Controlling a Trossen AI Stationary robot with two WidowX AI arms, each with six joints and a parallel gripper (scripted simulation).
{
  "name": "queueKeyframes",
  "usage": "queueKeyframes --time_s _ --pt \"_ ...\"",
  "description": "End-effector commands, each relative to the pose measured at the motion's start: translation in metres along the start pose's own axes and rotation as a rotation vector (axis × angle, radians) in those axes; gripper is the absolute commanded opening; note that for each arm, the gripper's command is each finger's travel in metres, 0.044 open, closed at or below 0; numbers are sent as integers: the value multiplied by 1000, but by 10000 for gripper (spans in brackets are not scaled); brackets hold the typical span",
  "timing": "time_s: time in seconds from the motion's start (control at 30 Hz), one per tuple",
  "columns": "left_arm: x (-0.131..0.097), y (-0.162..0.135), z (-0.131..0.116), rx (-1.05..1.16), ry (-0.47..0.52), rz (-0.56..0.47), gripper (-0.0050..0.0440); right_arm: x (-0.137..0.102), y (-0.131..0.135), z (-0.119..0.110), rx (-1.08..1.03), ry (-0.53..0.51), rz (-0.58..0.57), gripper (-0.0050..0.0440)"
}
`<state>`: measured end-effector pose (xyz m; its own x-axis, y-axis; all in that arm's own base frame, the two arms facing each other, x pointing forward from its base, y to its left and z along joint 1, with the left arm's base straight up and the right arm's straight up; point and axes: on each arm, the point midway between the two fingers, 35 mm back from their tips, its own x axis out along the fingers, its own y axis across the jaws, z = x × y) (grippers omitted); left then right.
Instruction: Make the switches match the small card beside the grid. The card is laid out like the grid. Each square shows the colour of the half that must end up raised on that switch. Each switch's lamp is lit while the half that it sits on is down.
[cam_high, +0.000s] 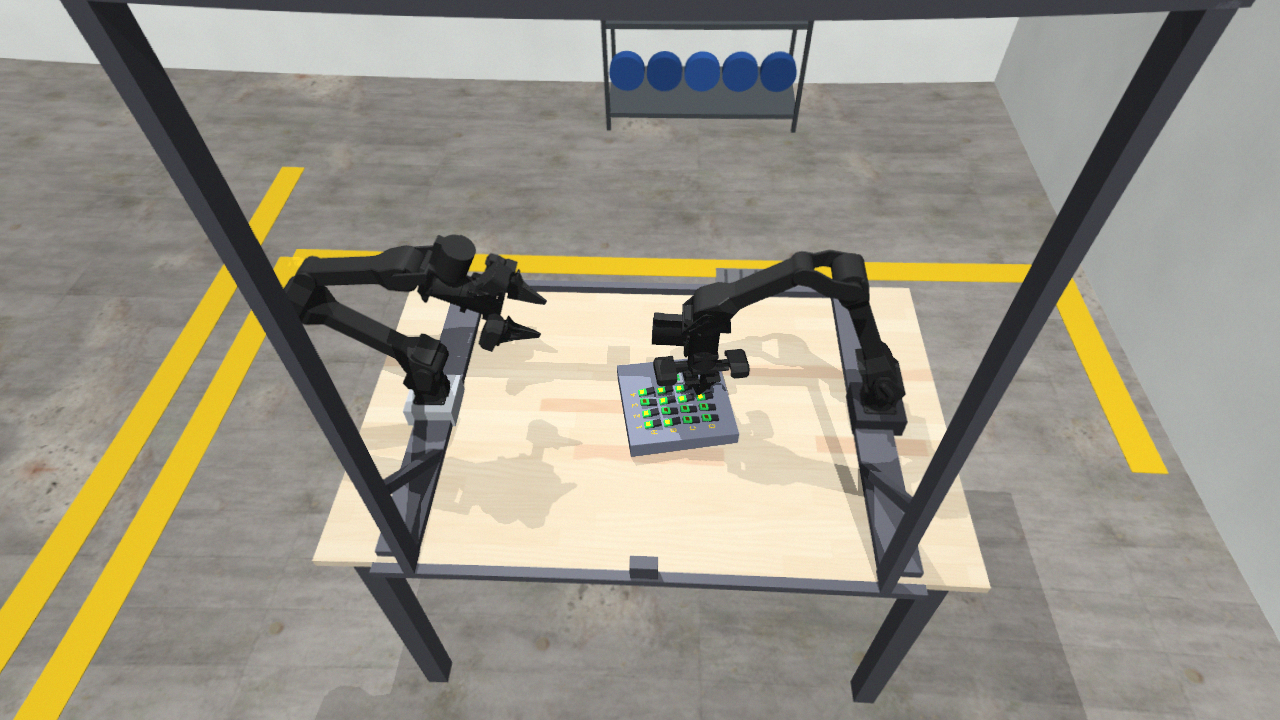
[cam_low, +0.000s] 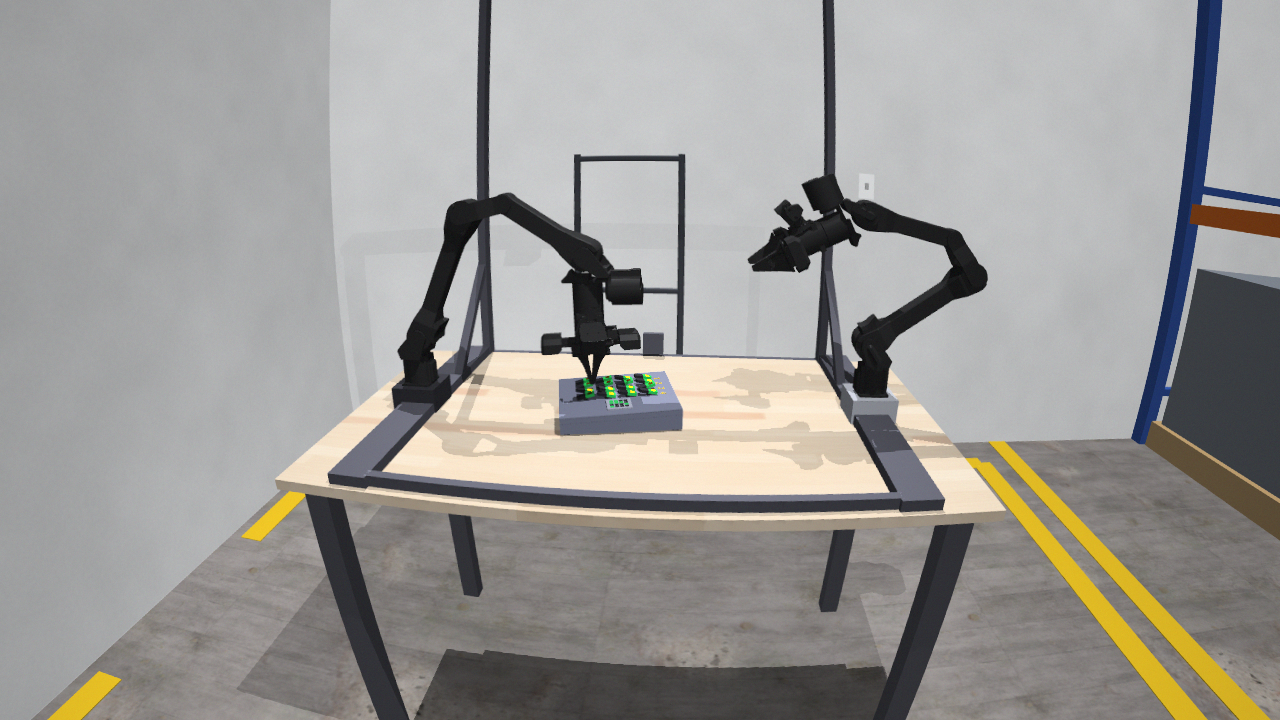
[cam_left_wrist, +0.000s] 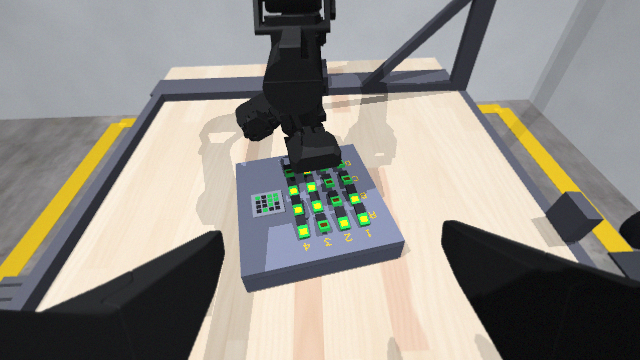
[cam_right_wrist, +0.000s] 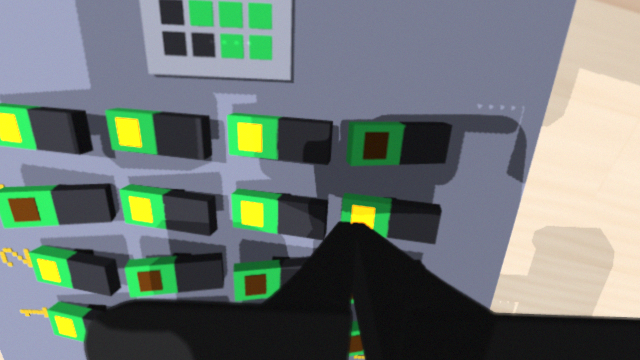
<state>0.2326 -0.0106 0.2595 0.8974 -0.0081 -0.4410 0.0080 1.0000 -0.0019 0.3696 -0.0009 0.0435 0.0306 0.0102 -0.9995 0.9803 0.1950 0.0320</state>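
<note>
Though partly in shadow, green-black switches (cam_high: 667, 421) (cam_low: 610, 391) (cam_left_wrist: 317, 205) (cam_right_wrist: 274, 139) (some bright).

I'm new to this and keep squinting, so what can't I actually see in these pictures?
- Card: upper rows cut off by the right wrist view's top edge.
- Switch D1: covered by the right hand in the right wrist view.
- Column letters: too small to read surely in the exterior view.
</note>
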Motion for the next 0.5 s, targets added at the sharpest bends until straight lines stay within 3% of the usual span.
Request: queueKeyframes --time_s 0.0,0.13,0.47 --pt "-3 1 5 -2 -15 6 400 -35 9 1 -2 -14 62 0" --pt "-3 1 5 -2 -15 6 400 -47 8 1 -2 -14 62 0" --pt "-3 1 5 -2 -15 6 400 -42 8 1 -2 -11 48 0"
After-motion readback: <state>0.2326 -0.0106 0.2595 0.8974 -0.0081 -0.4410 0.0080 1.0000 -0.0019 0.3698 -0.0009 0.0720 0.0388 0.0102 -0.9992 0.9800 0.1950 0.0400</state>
